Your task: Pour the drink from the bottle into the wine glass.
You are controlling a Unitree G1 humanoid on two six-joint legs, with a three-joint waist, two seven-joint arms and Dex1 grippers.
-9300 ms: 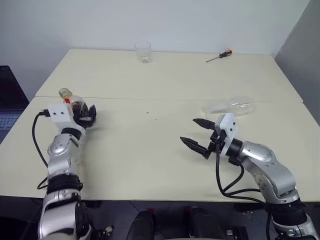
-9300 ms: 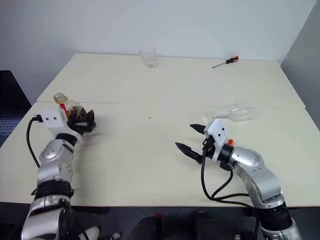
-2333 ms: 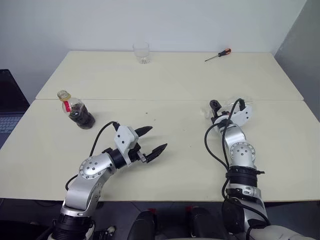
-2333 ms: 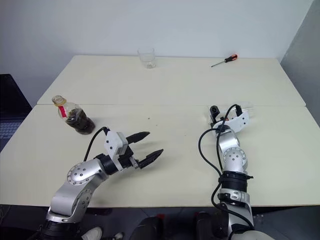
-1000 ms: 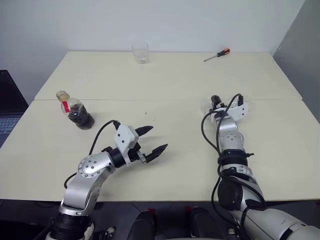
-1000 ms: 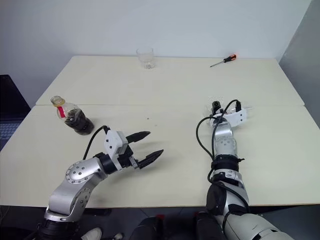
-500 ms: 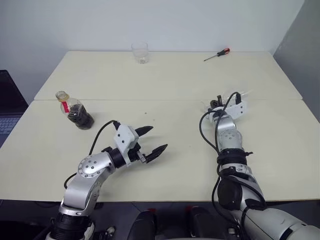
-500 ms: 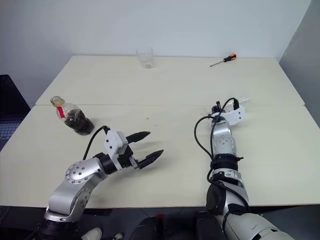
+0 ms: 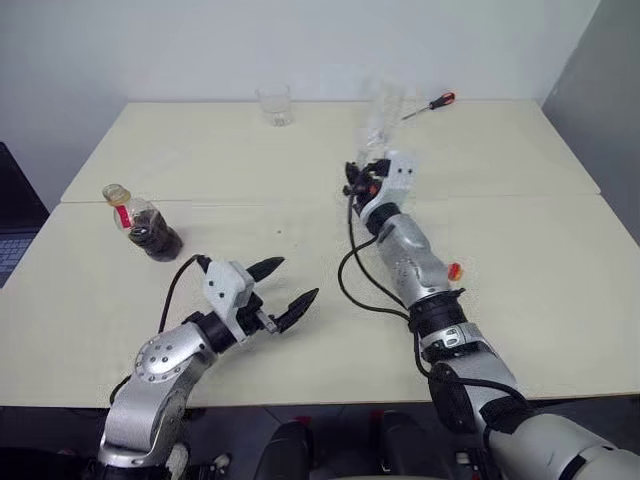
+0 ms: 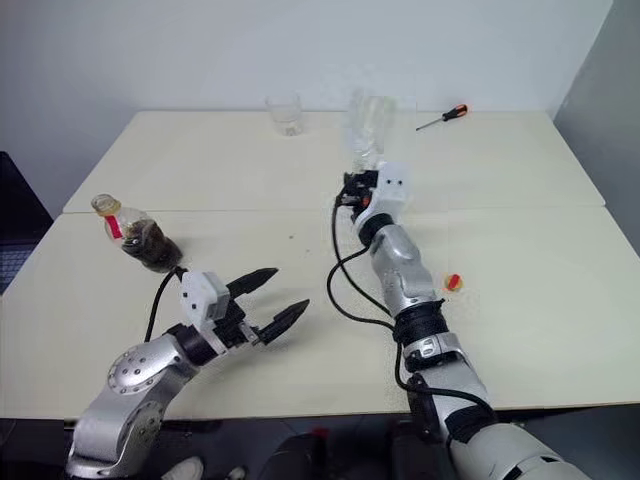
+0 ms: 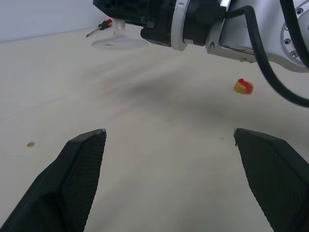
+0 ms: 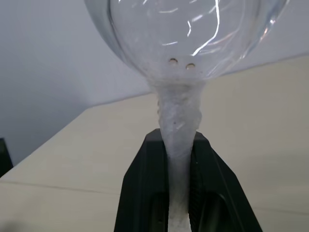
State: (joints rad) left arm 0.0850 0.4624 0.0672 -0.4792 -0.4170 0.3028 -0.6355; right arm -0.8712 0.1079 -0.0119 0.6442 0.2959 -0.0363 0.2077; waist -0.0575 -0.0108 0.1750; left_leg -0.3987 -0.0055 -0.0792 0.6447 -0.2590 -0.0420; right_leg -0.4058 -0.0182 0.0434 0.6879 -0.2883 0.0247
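Above table (image 9: pixel 520 240), right arm outstretched, fingers (image 12: pixel 145 193) clamping wine glass (image 12: pixel 183 53) stem

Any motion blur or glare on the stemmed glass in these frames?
Left eye view: the clear stemmed wine glass is smeared and ghostly. Right wrist view: its bowl is crisp with white glare streaks, its stem clamped between the right gripper's black fingers. Left wrist view: foot soft.

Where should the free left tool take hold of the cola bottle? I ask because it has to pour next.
Best around the bulbous body of the bottle, below the red-banded neck. It stands upright on the table, to the left of the open left tool, so come in level from that side, probably.
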